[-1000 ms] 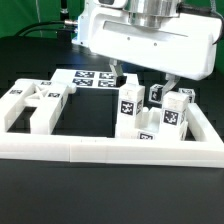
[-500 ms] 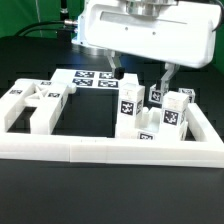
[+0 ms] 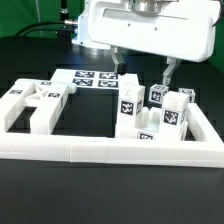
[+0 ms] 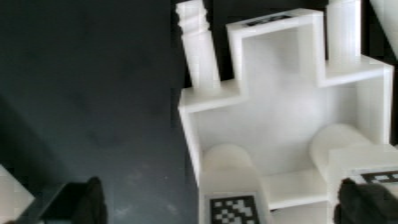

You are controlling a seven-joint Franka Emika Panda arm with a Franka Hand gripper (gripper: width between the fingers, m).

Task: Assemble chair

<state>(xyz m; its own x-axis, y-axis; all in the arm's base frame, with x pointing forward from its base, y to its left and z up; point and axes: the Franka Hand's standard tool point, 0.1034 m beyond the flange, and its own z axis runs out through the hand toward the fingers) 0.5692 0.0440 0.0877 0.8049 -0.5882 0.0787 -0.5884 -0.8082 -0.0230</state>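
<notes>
- Overhead, the gripper (image 3: pixel 144 68) hangs at twelve o'clock in the exterior view, its fingers (image 3: pixel 170 72) spread wide apart with nothing between them
- Just below it, toward three o'clock, a cluster of chair parts (image 3: pixel 150 112) stands upright on the black table (image 3: pixel 110 200); each white block carries a black-and-white tag
- Both fingers are above the cluster and clear of it: one is over the tall block on the cluster's nine o'clock side, the other over the shorter blocks toward its one o'clock side
- A second group of chair parts (image 3: pixel 30 105) lies at nine o'clock, well apart from the cluster
- The white border rail (image 3: pixel 100 150) runs across at six o'clock and turns back along the three o'clock side, with the cluster just inside that corner
- The marker board (image 3: pixel 88 78) lies flat at about eleven o'clock, behind both groups
- In the wrist view the two dark fingertips (image 4: pixel 75 205) stand far apart, and beyond them is a white pronged part (image 4: pixel 285 110) with two bars sticking out of a flat slab
- A small tag (image 4: pixel 231 210) shows between the fingertips; the pictures do not show which block it sits on
</notes>
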